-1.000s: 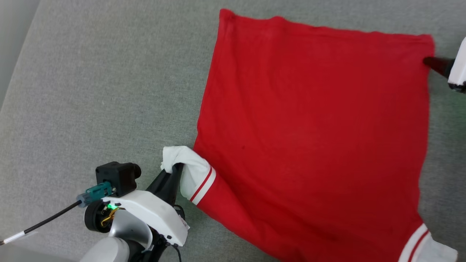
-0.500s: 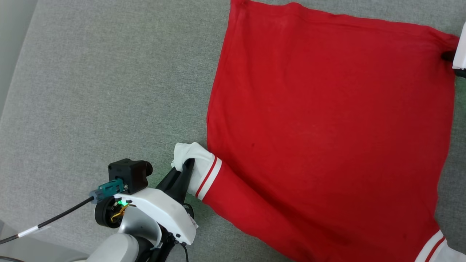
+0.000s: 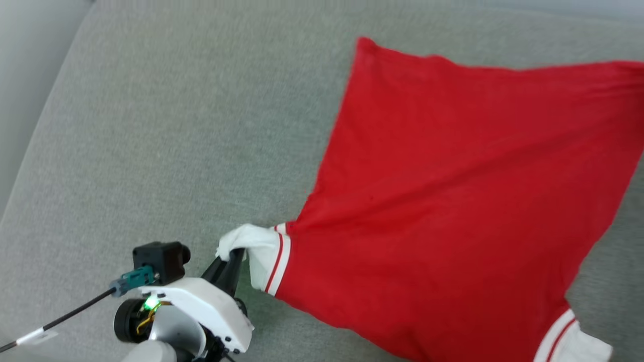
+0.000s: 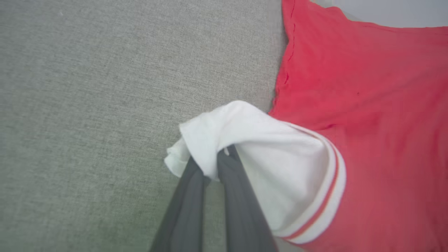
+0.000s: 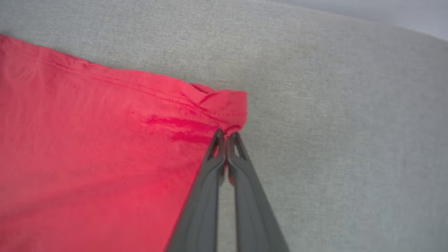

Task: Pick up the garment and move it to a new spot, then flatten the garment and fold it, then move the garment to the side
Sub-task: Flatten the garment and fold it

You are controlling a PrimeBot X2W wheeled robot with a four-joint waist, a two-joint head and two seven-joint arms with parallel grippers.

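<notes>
One garment [image 3: 453, 201], one surface [image 3: 176, 125], two grippers (left gripper [image 4: 211, 162], right gripper [image 5: 226, 134]).

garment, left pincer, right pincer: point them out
garment [image 3: 453, 201], head view, red body
left pincer [image 4: 210, 165], left wrist view, between fingertips gripping white sleeve
right pincer [image 5: 226, 135], right wrist view, between fingertips pinching red corner

Soft, even light fell with faint shadows. Both wrist views were slightly blurred, the garment [image 5: 87, 140] washed to pinkish red.

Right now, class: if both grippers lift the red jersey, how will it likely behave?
Probably floppy: the jersey bunches where the left gripper pinches its white sleeve. Likely light and thin: the right gripper puckers its corner. It would probably sag between them.
</notes>
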